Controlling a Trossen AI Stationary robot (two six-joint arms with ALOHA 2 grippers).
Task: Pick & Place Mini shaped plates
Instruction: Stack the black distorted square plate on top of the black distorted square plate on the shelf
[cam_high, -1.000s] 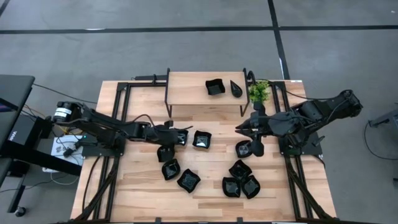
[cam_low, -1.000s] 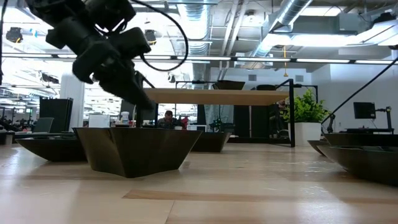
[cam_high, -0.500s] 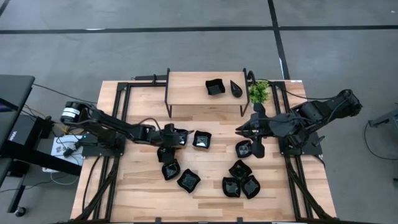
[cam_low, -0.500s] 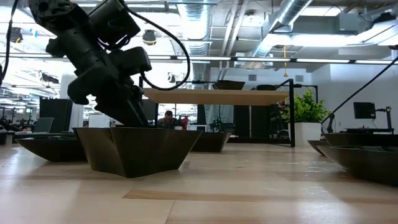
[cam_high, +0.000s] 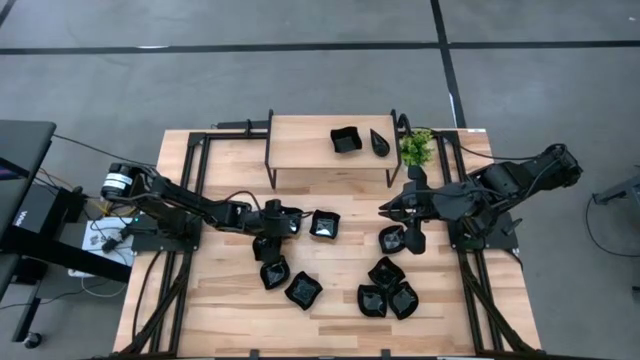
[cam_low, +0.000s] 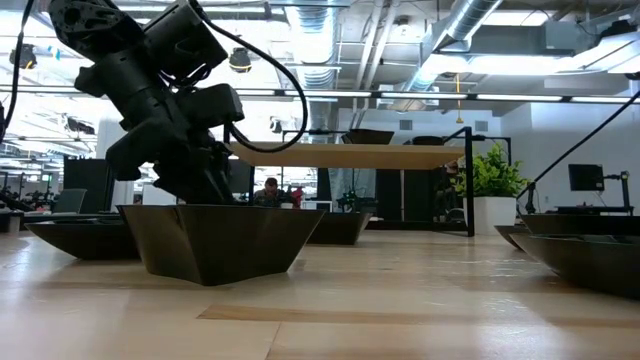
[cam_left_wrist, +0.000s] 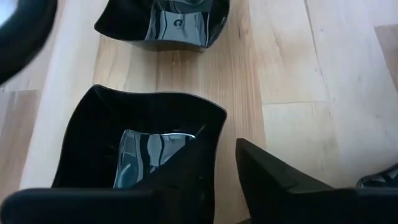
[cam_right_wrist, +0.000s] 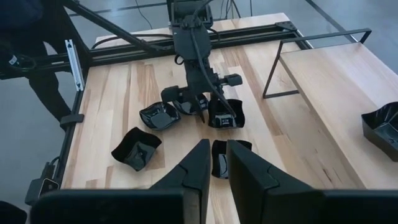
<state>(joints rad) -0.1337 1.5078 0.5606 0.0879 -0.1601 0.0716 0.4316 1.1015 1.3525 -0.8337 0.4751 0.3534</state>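
Several glossy black mini plates lie on the wooden table; two more, a square plate (cam_high: 346, 140) and a teardrop plate (cam_high: 379, 143), sit on the raised shelf (cam_high: 300, 140). My left gripper (cam_high: 268, 238) (cam_left_wrist: 222, 149) points down, open, over a square plate (cam_high: 264, 247) (cam_left_wrist: 143, 143). One finger is inside it and one outside its wall. In the low view my left gripper (cam_low: 190, 170) stands behind a near plate (cam_low: 215, 240). My right gripper (cam_high: 384, 208) (cam_right_wrist: 218, 149) waits in the air above the table's right half, its fingers a narrow gap apart, holding nothing. My left gripper comes from above with its fingers astride the square plate's side wall near a corner (cam_left_wrist: 219, 121). One finger (cam_left_wrist: 193, 165) is in the hollow and the other finger (cam_left_wrist: 267, 174) over bare wood. Whether either touches the wall, I cannot tell. The plate rests flat on the table.
A small green potted plant (cam_high: 417, 147) stands by the shelf's right end. Other plates lie close by: one (cam_high: 325, 224) right of the left gripper, two (cam_high: 274, 272) (cam_high: 303, 290) nearer, and a cluster (cam_high: 388, 285) on the right. Bare wood lies along the near-left part.
My left gripper has hardly moved sideways. It has tipped to point downward and come down over the square plate. The plates and the right arm have stayed where they were.
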